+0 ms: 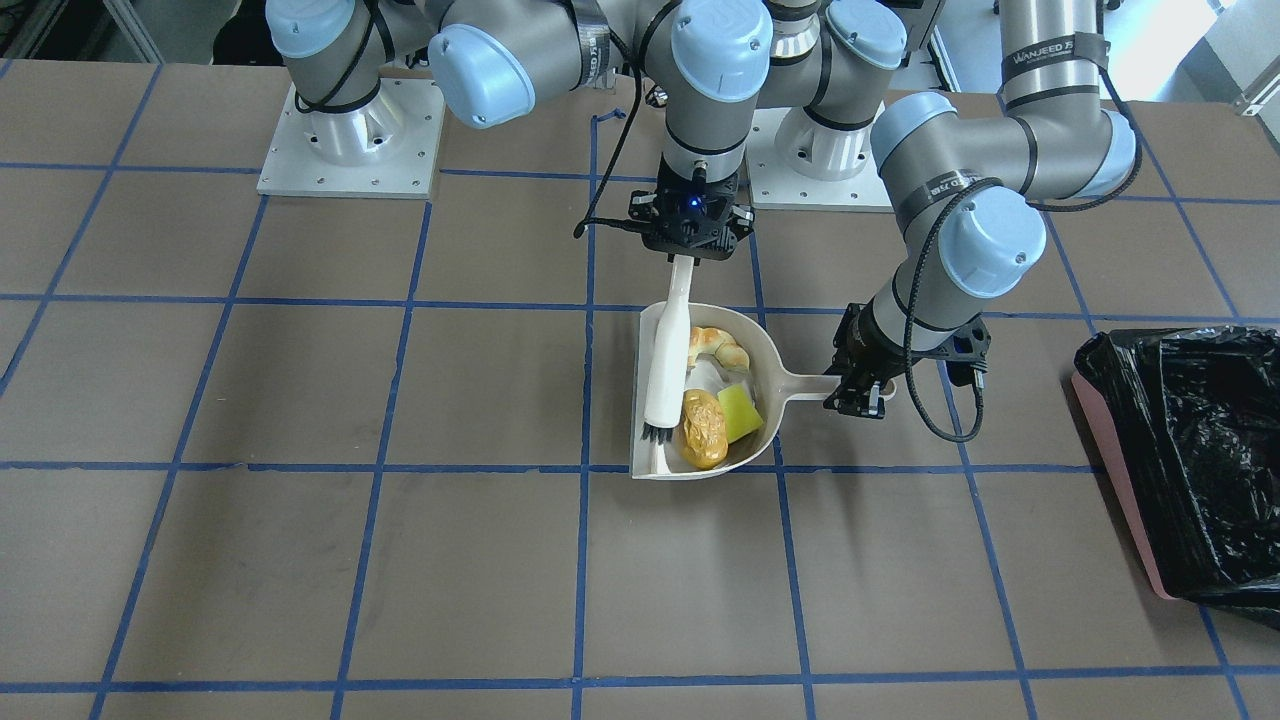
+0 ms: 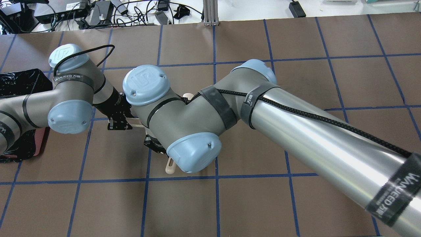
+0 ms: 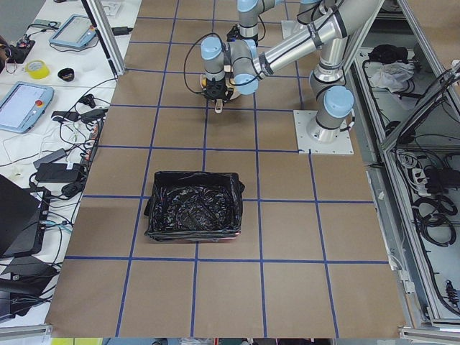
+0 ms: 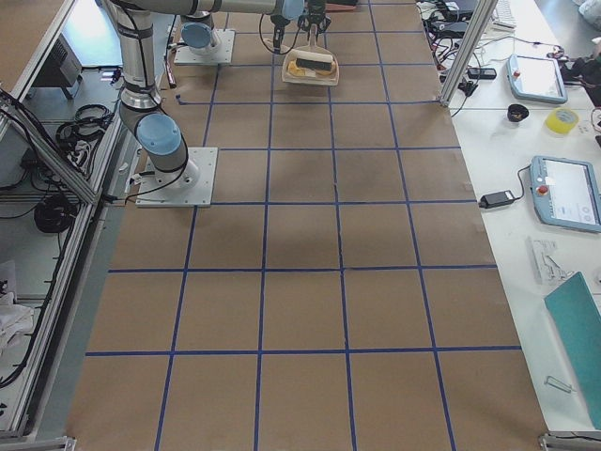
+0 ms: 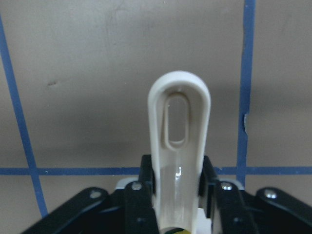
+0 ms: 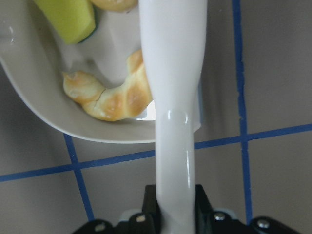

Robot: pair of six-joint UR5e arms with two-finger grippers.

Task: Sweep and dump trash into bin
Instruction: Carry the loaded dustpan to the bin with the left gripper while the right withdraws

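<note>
Trash [image 1: 704, 428] sits in the dustpan [image 1: 760, 345] mid-table midway between the robot's edge and the opposite edge, left gripper [image 1: 858, 398] clenched on its handle, right gripper [image 1: 686, 255] grasping the brush [image 1: 665, 370], so you lift the brush clear and carry the dustpan level to the bin [image 1: 1180, 450] at the table's left end.
</note>
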